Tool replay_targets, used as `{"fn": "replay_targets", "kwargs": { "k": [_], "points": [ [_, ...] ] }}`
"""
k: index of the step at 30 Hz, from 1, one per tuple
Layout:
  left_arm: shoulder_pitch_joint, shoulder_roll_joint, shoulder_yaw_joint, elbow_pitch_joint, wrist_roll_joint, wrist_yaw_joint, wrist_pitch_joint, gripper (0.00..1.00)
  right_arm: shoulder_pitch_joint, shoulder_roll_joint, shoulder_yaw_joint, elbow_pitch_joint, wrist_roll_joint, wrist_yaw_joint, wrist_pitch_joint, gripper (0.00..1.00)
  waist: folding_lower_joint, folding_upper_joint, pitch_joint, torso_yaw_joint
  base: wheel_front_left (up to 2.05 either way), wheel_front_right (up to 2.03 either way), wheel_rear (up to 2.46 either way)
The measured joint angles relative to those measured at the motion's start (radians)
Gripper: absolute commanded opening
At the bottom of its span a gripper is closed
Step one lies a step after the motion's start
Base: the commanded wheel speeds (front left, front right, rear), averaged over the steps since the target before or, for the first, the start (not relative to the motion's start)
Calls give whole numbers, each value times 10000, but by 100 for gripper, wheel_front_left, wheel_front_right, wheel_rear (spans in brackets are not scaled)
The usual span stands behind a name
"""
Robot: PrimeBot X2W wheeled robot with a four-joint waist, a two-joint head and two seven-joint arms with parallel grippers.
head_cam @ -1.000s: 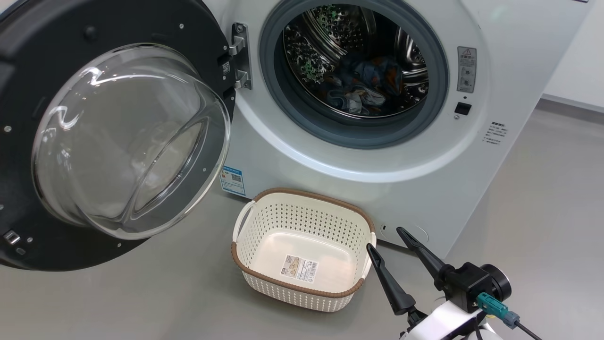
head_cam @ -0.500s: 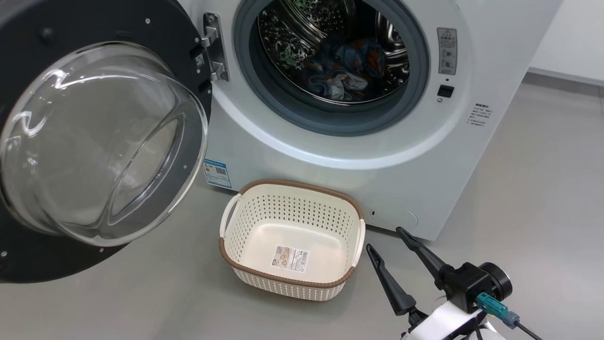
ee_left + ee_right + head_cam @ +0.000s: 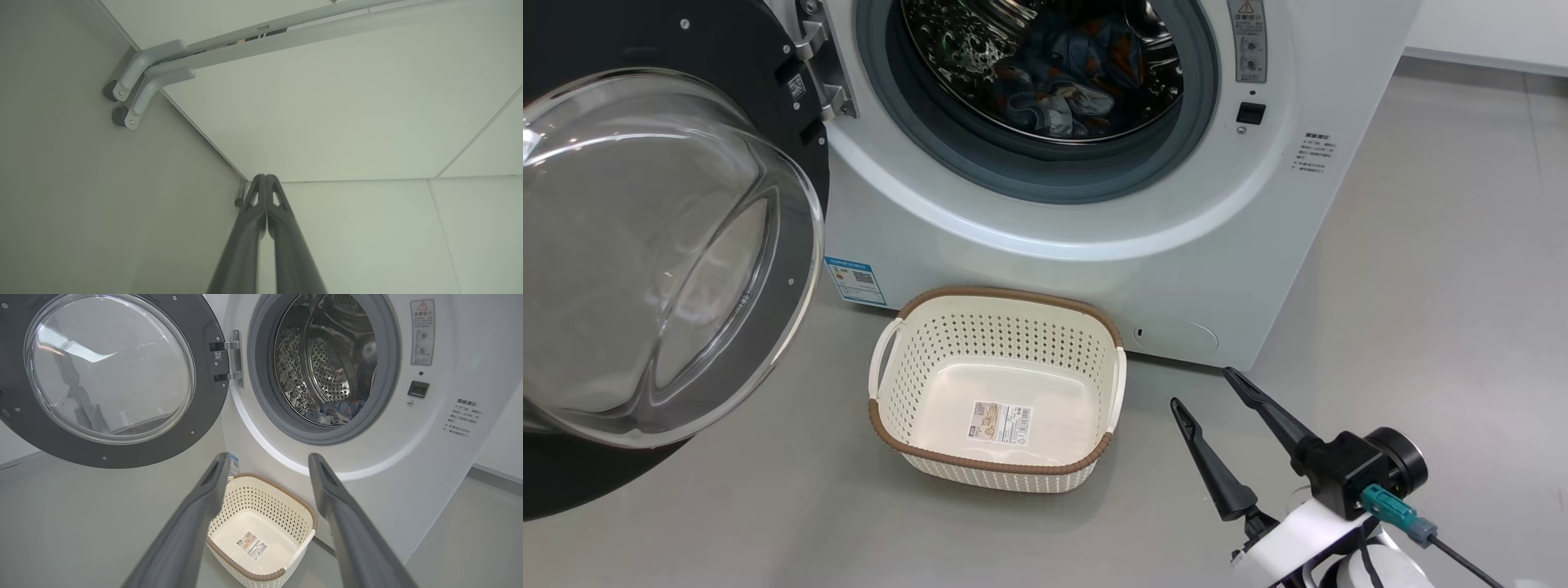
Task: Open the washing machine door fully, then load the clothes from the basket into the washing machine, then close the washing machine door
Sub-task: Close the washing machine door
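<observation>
Head view: clothes (image 3: 1058,86) inside washing machine (image 3: 1045,245), sticker (image 3: 1001,423) in basket (image 3: 996,296); right fingers (image 3: 1213,465) apart, left fingers (image 3: 243,245) together.

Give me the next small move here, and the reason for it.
Probably bring the left tool to the door to start swinging it shut: the basket is empty, the clothes lie in the drum, and the door stands wide open on the robot's left.
</observation>
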Motion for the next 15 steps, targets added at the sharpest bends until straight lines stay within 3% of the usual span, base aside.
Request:
{"fn": "replay_targets", "kwargs": {
  "k": [15],
  "points": [
    [-374,-477,-882,600,8,2,878,0,-26,-113,-188,0,0,0,0,100,0,0,132,-207,0,0,0]
  ]
}}
